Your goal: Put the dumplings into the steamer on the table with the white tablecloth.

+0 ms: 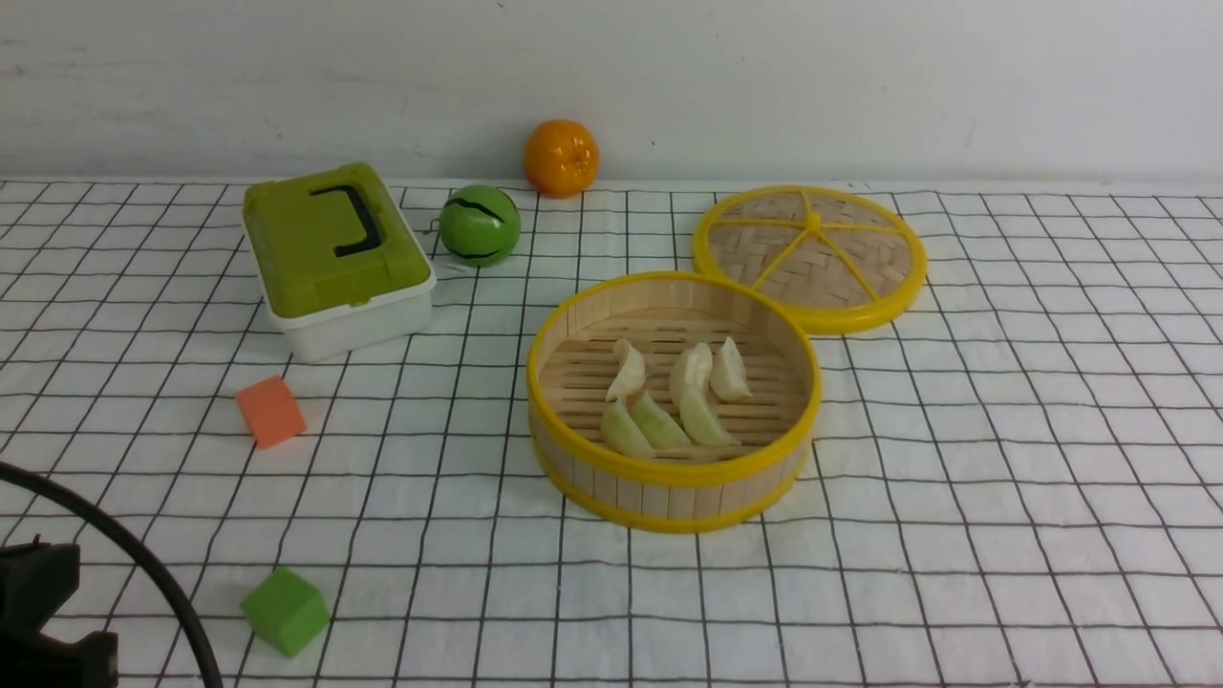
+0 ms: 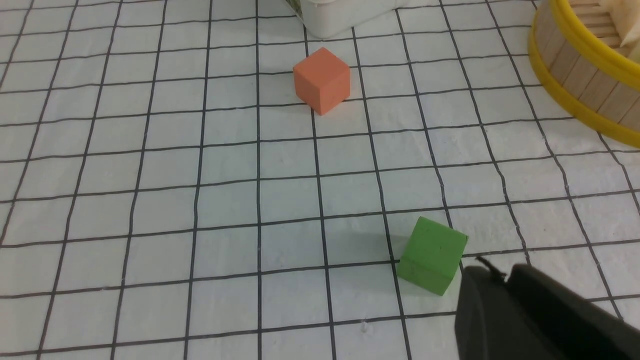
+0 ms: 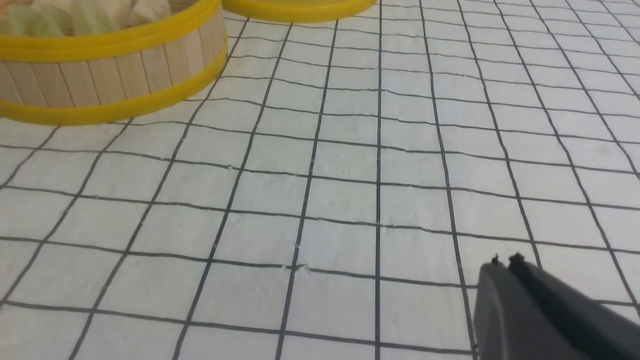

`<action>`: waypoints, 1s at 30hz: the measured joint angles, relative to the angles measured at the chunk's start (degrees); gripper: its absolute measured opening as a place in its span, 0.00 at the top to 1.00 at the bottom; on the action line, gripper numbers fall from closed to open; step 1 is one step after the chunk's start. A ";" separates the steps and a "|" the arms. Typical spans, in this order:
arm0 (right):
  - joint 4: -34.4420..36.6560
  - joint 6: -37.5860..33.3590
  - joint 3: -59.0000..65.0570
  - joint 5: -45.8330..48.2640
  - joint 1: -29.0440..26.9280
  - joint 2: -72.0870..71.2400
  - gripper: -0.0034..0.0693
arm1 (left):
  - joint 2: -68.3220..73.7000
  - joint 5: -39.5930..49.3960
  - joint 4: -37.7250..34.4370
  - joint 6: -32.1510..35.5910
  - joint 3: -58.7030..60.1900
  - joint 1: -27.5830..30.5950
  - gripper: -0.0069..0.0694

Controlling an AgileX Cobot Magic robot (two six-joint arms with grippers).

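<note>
At the far left, low down, a bit of the black left arm (image 1: 43,612) and its cable poke into sight. The left gripper (image 2: 492,272) hangs over the table with nothing in it, just beside a green block (image 2: 432,255), and its two tips look pressed nearly together. A little farther back sits an orange block (image 1: 270,411). Behind that is a white box with a green lid and a black handle (image 1: 334,253). Next comes a green ball with black stripes (image 1: 480,225), and an orange (image 1: 561,158) sits by the wall. In the middle of the table with the white checked cloth (image 1: 1003,478) stands the round steamer (image 1: 669,478) with its yellow rims. All six dumplings (image 1: 669,392) lie inside it on the slats, bunched close together, three white ones toward the back and three pale green ones toward the front. The flat woven lid (image 1: 810,256) lies on the cloth behind the steamer, its edge right beside the steamer's back rim. On the right, the right gripper (image 3: 505,261) hangs over bare cloth, squeezed tight together and holding nothing.
</note>
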 joint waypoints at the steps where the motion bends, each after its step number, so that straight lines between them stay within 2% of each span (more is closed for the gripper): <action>1: 0.00 0.00 0.00 0.00 0.00 0.00 0.95 | 0.00 0.00 0.00 0.00 0.00 0.00 0.83; 20: 0.00 0.00 0.00 0.00 0.00 0.00 0.92 | -2.41 -0.77 0.43 0.00 2.03 0.00 0.81; 24: 0.00 0.00 0.00 0.00 0.00 0.00 0.91 | -9.96 -0.55 0.43 0.00 6.26 0.00 0.81; 28: -0.17 0.00 0.00 0.00 0.00 0.00 0.91 | -18.50 -4.43 0.38 0.16 10.15 1.01 0.81; 30: -0.17 0.00 0.00 0.00 -0.07 0.00 0.90 | -23.58 -9.39 -1.39 0.16 13.03 4.99 0.82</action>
